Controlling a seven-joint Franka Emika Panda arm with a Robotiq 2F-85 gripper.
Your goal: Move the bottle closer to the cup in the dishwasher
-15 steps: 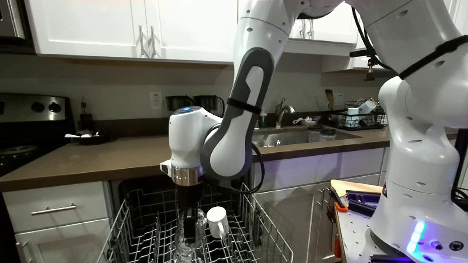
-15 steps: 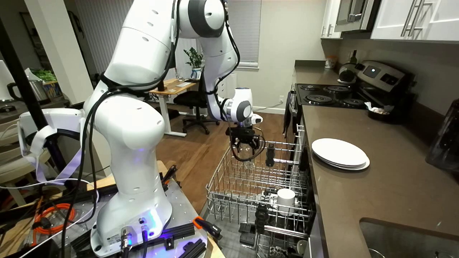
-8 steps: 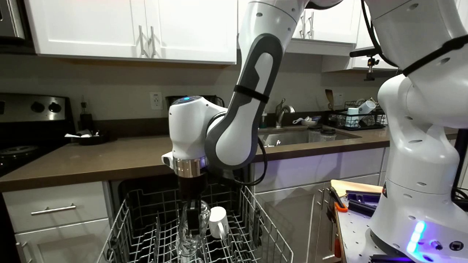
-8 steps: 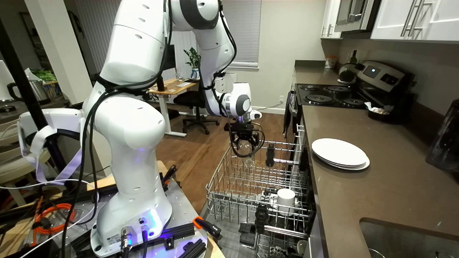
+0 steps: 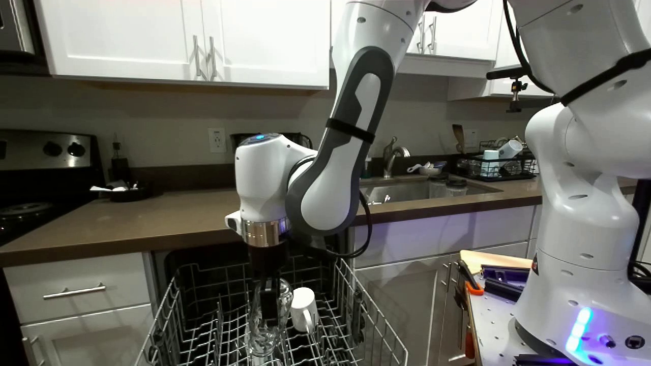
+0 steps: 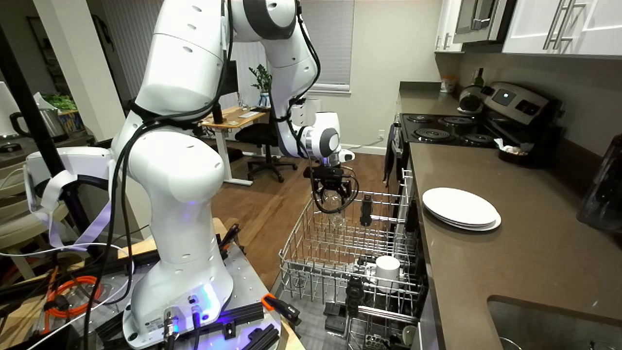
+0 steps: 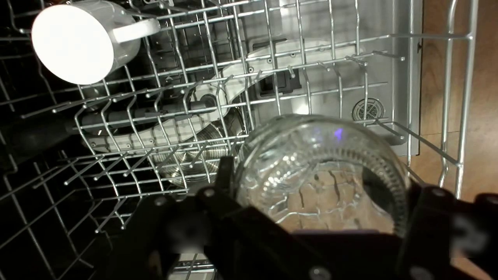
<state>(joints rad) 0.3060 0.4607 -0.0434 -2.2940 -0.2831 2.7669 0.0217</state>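
1. The gripper (image 7: 321,182) is closed partway, its jaws set to the width of a clear glass bottle (image 7: 311,167) held between them. Dark linkage fills the bottom of the wrist view and covers the near part of the glass.

2. In an exterior view a black finger (image 5: 269,305) crosses the bottle's middle, and the far finger is lost from sight. The bottle tilts slightly, over the wire rack (image 5: 374,307) of the dishwasher (image 5: 203,253); whether its lower end touches the wires is hard to make out.

3. In an exterior view with stacked white plates (image 6: 461,208), the glass nearly vanishes against the wires and the wooden floor (image 6: 257,218), and a black cable (image 6: 332,212) loops before it.

4. The white mug (image 7: 74,44) sits in the same rack. In the wrist view its round face is bleached to plain white, so base or mouth cannot be read; prongs lie between it and the bottle. In an exterior view its handle (image 5: 308,321) shows, the bottle's edge just beside the mug.

5. Below the rack, a pale spray arm (image 7: 232,88) and a round ridged metal piece (image 7: 210,147) show only in strips between wires; what the latter is remains unclear.

6. Both exterior views cut off the robot arm (image 5: 325,203) at the top.
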